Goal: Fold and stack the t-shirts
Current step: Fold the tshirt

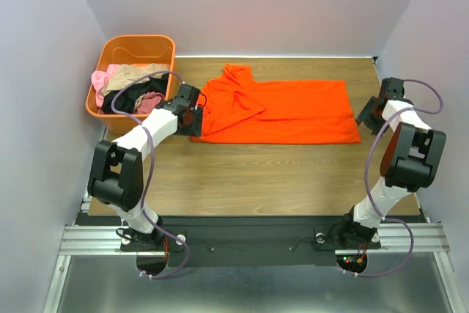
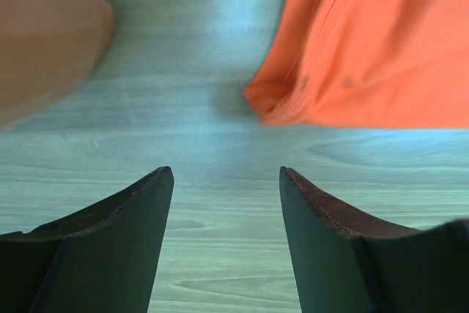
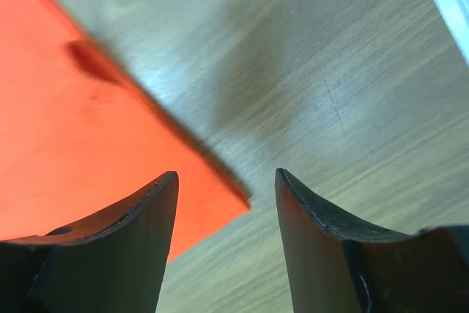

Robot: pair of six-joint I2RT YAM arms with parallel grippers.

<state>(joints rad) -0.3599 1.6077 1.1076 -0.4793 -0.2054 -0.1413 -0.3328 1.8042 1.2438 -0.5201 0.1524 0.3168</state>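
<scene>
Across the far middle of the table (image 1: pixel 256 174), the orange t-shirt (image 1: pixel 282 111) is laid out, reaching from the left side almost to the right edge. Its left end is bunched up and folded over itself, and one part is pushed up toward the far edge. Its right end is flat and smooth.

At the far left corner of the table, an orange tub (image 1: pixel 139 40) can be seen. More clothes are piled inside it: a pink t-shirt (image 1: pixel 102 78), a tan t-shirt (image 1: pixel 135 75) and a black t-shirt (image 1: pixel 123 105).

The left gripper (image 1: pixel 192 111) is held just beside the left end of the orange t-shirt. It is spread apart, and in the left wrist view only bare wood is seen in the gap. The shirt's edge lies a little ahead and to the right. Nothing is held.

The right gripper (image 1: pixel 368 116) is held at the right end of the shirt, near the right edge of the table. It is spread apart too. In the right wrist view, a corner of the shirt is seen lying flat on the wood below the gap. It is not pinched.
</scene>
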